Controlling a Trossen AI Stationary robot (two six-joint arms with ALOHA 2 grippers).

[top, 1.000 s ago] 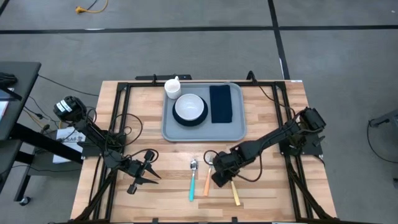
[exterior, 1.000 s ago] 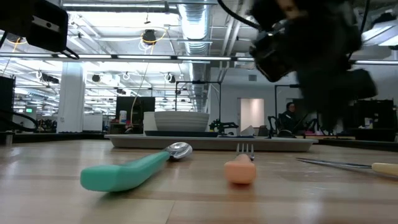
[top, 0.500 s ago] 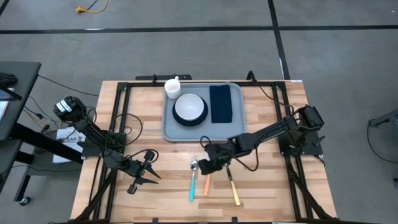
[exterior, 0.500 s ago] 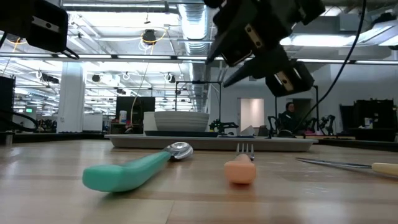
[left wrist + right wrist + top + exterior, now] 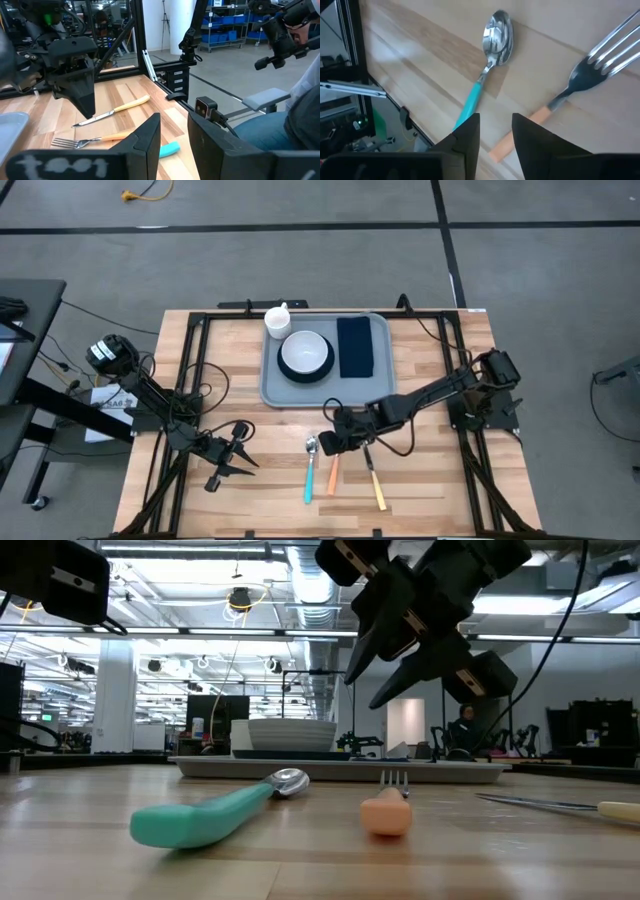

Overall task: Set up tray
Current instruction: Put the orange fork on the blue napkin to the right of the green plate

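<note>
The grey-blue tray lies at the table's far middle, carrying a white bowl, a white cup and a dark navy napkin. Nearer, a teal-handled spoon, an orange-handled fork and a yellow-handled knife lie flat on the wood. My right gripper hovers open above the spoon's bowl and the fork's tines, fingers pointing down, clear of the table. My left gripper waits open near the table's left near side.
The three utensils lie side by side, handles toward the near edge. Black frame rails run along the table's left and right sides. Bare wood spreads between the tray's near rim and the utensils. A person's sleeve shows beyond the table in the left wrist view.
My right gripper has swung from over the fork and knife handles toward the table's left and far edges, ending above the spoon's bowl and the fork's tines. It has then tipped its fingers further down. The utensils have stayed where they were.
</note>
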